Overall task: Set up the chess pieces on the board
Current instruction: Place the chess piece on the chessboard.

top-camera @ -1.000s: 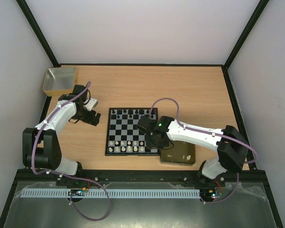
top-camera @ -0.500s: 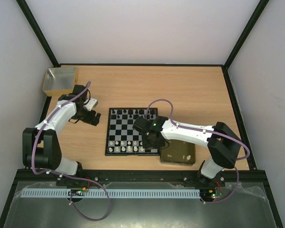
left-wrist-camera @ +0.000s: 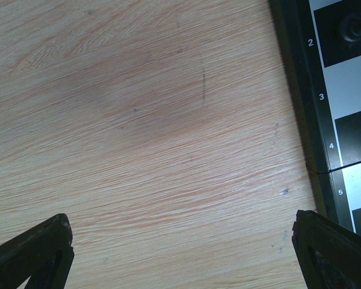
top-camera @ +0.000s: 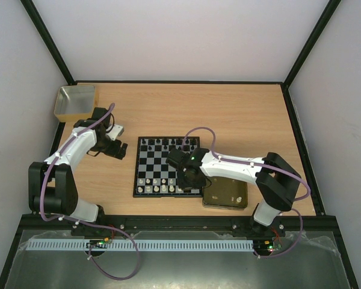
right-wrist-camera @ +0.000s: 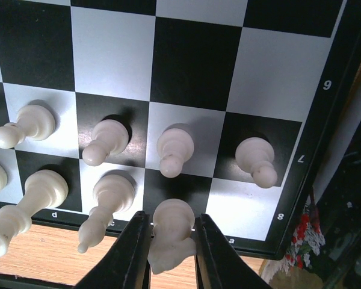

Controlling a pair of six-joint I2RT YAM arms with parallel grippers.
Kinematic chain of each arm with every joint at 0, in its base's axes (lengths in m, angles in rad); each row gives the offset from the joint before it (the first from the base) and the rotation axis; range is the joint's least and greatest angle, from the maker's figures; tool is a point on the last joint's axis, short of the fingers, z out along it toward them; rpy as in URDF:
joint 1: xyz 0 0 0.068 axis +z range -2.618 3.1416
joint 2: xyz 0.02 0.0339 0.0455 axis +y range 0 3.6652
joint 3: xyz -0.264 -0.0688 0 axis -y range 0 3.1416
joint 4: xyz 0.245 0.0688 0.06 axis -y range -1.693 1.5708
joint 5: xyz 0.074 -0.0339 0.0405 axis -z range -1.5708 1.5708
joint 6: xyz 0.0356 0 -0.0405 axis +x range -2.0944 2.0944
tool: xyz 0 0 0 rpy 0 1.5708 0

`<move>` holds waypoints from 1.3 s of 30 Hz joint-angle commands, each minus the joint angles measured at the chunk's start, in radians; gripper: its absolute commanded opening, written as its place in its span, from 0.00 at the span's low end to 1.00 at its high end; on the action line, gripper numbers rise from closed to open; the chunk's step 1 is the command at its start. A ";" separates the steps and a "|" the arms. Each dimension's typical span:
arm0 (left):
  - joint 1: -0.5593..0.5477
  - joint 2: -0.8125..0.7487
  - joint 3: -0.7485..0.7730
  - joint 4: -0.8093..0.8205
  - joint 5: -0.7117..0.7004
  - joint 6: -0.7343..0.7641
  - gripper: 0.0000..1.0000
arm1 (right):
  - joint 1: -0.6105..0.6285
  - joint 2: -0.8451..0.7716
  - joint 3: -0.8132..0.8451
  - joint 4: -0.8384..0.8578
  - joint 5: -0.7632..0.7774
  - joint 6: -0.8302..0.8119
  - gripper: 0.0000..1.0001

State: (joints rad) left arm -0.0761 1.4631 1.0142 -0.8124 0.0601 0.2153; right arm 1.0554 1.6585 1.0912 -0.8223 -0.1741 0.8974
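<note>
Your right pincer (right-wrist-camera: 171,268) pinches a white piece (right-wrist-camera: 173,220) at the near edge of the board (top-camera: 162,158), mid-bench. Your left pincer (left-wrist-camera: 180,253), spread wide, hangs over the bare wooden bench (top-camera: 240,114) beside the board's left edge. Plain white walls (top-camera: 168,36) surround it.

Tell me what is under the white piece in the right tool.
A black square in the board edge row. The white piece covers its middle, so contact cannot be seen.

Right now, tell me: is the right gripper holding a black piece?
No: the right gripper is clamped on a white piece.
</note>
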 commanded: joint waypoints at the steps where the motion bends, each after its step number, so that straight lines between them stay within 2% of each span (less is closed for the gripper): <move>1: 0.009 -0.005 0.004 -0.005 0.006 -0.010 0.99 | 0.005 0.014 0.015 0.013 0.006 -0.011 0.17; 15: 0.016 -0.007 0.003 -0.005 0.007 -0.010 0.99 | 0.005 0.038 0.025 0.013 0.010 -0.019 0.24; 39: 0.027 -0.009 0.003 -0.001 0.012 -0.010 0.99 | 0.006 0.023 -0.027 0.050 -0.015 -0.010 0.24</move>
State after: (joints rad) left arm -0.0597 1.4631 1.0142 -0.8101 0.0631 0.2153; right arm 1.0554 1.6836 1.0847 -0.7773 -0.1928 0.8829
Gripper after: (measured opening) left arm 0.991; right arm 0.236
